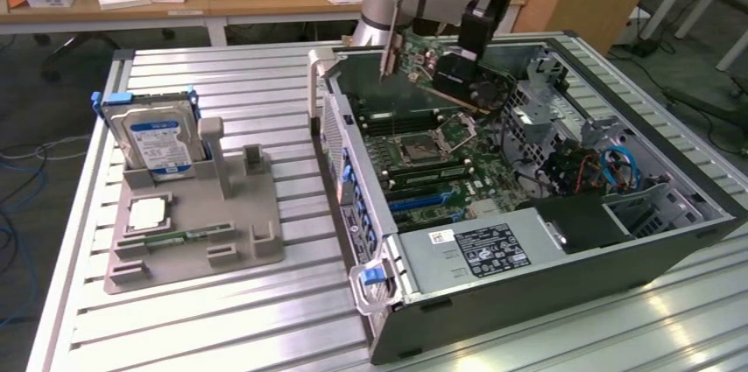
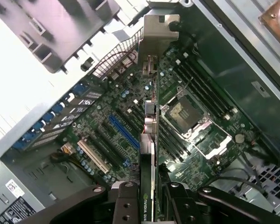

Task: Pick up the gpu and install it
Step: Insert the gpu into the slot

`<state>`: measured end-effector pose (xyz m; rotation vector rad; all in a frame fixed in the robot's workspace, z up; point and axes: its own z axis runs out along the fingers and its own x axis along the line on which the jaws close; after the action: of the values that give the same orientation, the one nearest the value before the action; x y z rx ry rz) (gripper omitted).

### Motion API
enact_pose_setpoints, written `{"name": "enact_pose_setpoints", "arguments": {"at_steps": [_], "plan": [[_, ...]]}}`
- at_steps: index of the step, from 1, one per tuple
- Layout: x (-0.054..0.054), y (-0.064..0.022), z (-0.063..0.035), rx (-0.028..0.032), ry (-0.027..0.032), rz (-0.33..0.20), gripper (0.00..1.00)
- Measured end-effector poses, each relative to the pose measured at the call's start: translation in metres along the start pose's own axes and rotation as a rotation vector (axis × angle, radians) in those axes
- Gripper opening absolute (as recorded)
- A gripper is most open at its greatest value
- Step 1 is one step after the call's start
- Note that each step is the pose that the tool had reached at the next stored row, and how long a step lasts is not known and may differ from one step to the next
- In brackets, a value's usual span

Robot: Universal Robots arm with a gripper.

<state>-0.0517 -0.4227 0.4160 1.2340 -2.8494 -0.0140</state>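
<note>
Gripper (image 2: 148,204) clamped tight on the gpu (image 2: 149,156), I hold the card on edge above the motherboard (image 2: 100,123), mid-install; seating it, I judge, calls for squaring its lower edge over that board's blue slot (image 2: 123,131).

Ribbed metal table (image 1: 222,83), silver slats running left to right. Grey plastic holder (image 1: 175,271) sits flat on table at exterior view's left, toward near edge. Open computer case (image 1: 526,293) lies on its side at exterior view's right, just beside holder, narrow gap between.
</note>
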Motion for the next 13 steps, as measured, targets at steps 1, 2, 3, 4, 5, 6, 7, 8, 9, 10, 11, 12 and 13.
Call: {"name": "enact_pose_setpoints", "arguments": {"at_steps": [1, 2, 3, 4, 5, 6, 7, 8, 9, 10, 11, 12, 13], "plan": [[0.0000, 0.0000, 0.0004, 0.0009, 0.0003, -0.018, 0.26], [0.0000, 0.0000, 0.0008, 0.0017, 0.0004, -0.035, 0.26], [0.0000, 0.0000, 0.0011, 0.0026, 0.0003, -0.053, 0.26], [0.0000, 0.0000, 0.0014, 0.0035, 0.0004, -0.071, 0.26], [-0.0001, 0.0000, 0.0017, 0.0045, 0.0005, -0.089, 0.26], [-0.0001, 0.0000, 0.0020, 0.0055, 0.0004, -0.107, 0.26], [-0.0001, 0.0000, 0.0023, 0.0065, 0.0003, -0.123, 0.26], [-0.0001, -0.0001, 0.0026, 0.0076, 0.0002, -0.140, 0.26], [-0.0001, -0.0001, 0.0029, 0.0086, 0.0001, -0.156, 0.26], [-0.0001, 0.0000, 0.0032, 0.0096, -0.0001, -0.171, 0.26], [-0.0001, -0.0001, 0.0034, 0.0108, -0.0004, -0.187, 0.26], [-0.0001, -0.0001, 0.0036, 0.0119, -0.0005, -0.201, 0.26], [-0.0001, -0.0001, 0.0039, 0.0130, -0.0009, -0.216, 0.26]]}}
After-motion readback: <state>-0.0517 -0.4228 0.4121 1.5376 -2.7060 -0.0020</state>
